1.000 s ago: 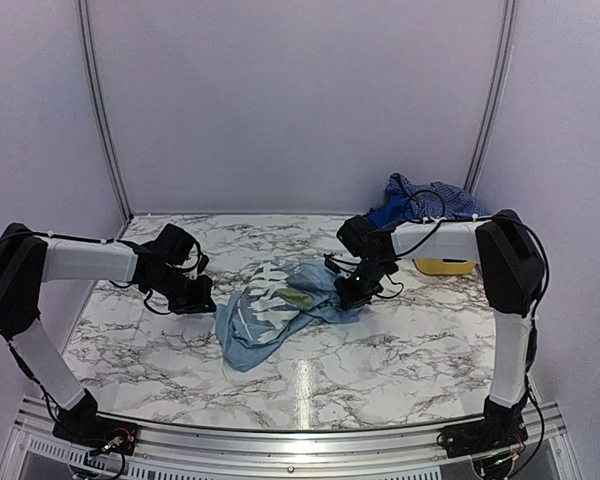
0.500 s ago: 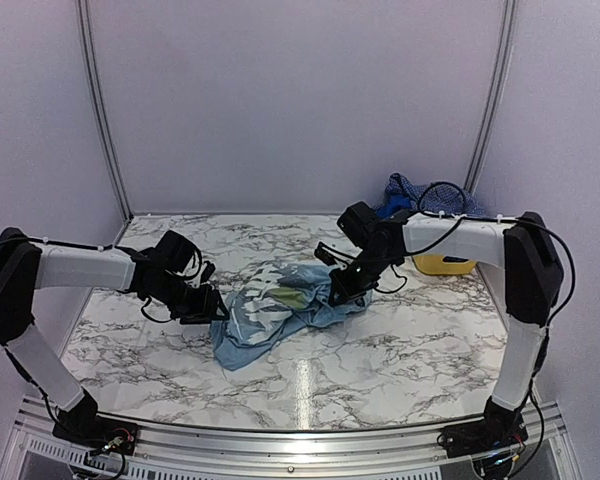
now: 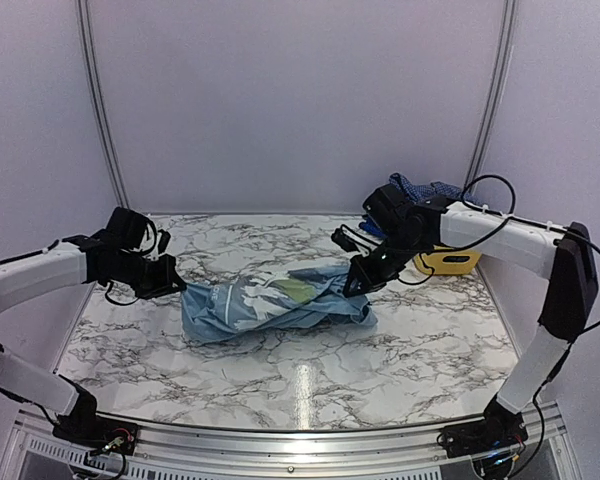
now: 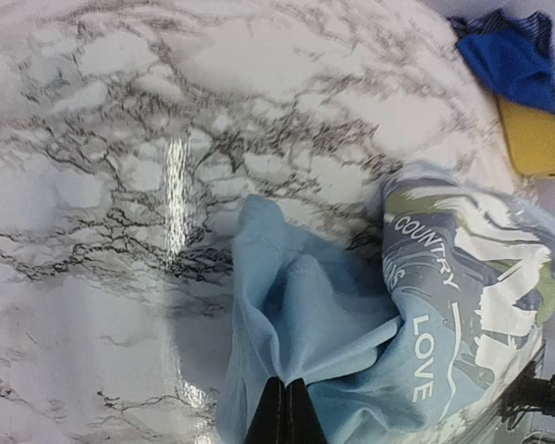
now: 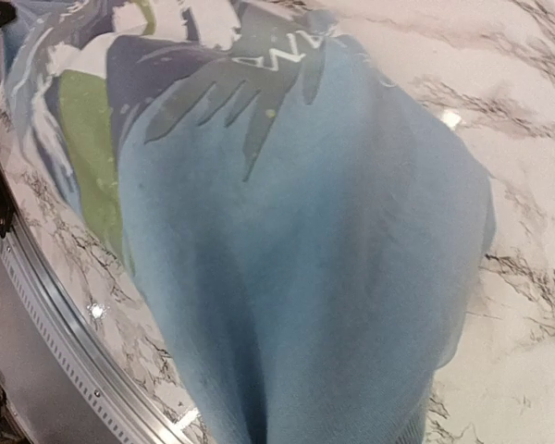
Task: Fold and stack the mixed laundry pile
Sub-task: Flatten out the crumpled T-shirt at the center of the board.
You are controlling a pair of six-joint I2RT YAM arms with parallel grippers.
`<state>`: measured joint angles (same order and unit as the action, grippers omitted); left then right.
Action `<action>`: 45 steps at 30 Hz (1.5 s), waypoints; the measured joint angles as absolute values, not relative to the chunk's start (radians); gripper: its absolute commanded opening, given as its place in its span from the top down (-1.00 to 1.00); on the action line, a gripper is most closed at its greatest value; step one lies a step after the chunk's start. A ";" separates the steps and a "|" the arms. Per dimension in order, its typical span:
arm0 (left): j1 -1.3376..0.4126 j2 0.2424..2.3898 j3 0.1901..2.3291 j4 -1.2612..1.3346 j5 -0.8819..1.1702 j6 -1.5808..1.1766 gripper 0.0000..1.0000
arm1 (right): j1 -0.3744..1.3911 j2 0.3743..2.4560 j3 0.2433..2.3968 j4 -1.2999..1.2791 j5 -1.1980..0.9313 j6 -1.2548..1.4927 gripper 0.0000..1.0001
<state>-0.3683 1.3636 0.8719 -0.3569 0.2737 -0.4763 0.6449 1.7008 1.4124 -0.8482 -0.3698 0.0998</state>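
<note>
Sky-blue T-shirt [image 3: 280,300] with white print sits mid-frame in the top view, pulled out lengthwise between both grippers, low on the marble table [image 3: 310,375]. Left gripper [image 3: 173,287] is clenched on the shirt's left end; the left wrist view shows it pinched tight on fabric. Right gripper [image 3: 358,284] is clamped on the right end, its fingertips buried in cloth in the wrist view. Checked shirt [image 3: 420,188] and royal-blue piece [image 4: 509,60] sit upper right by the yellow basket [image 3: 445,263].

T-shirt [image 3: 280,300] showing pale sky-blue, its print white, navy and green | desk [image 3: 310,370] showing white marble, grey-black veins | basket [image 3: 442,263] beyond right gripper [image 3: 356,284] showing yellow | piece [image 4: 509,65] showing royal-blue
</note>
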 measured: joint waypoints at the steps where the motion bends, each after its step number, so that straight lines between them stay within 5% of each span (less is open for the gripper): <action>1: -0.352 1.322 0.872 -0.356 0.284 -0.478 1.00 | 0.628 1.690 1.402 -0.850 -0.370 0.099 0.70; 4: -0.340 1.262 0.873 -0.357 0.312 -0.492 1.00 | 0.559 1.703 1.404 -0.850 -0.355 0.100 0.18; 7: -0.340 1.307 0.888 -0.357 0.317 -0.521 1.00 | 0.514 1.798 1.489 -0.859 -0.299 0.096 -0.07; 13: -0.305 1.478 0.931 -0.365 0.282 -0.601 1.00 | 0.513 1.954 1.684 -0.849 -0.235 0.099 -0.08; 21: -0.202 1.622 0.987 -0.368 0.227 -0.631 1.00 | 0.549 1.792 1.459 -0.813 -0.266 0.078 -0.19; 23: -0.155 1.653 1.013 -0.374 0.219 -0.620 0.79 | 0.552 1.763 1.402 -0.807 -0.289 0.077 -0.25; 29: -0.115 1.639 1.063 -0.384 0.236 -0.512 -0.27 | 0.559 1.750 1.299 -0.786 -0.329 0.078 -0.38; 31: -0.149 1.583 1.043 -0.385 0.253 -0.462 -0.45 | 0.566 1.749 1.278 -0.773 -0.332 0.078 -0.39; 38: -0.453 1.331 0.877 -0.370 0.295 -0.416 -0.50 | 0.575 1.749 1.232 -0.732 -0.346 0.096 -0.65; 45: -0.501 1.453 0.814 -0.379 0.191 -0.453 -0.45 | 0.615 1.845 1.289 -0.680 -0.347 0.109 -0.67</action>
<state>-0.5014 1.4532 0.8143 -0.3786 0.1913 -0.4534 0.6151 1.8446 1.2892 -0.6804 -0.3470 0.1089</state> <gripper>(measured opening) 0.748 0.842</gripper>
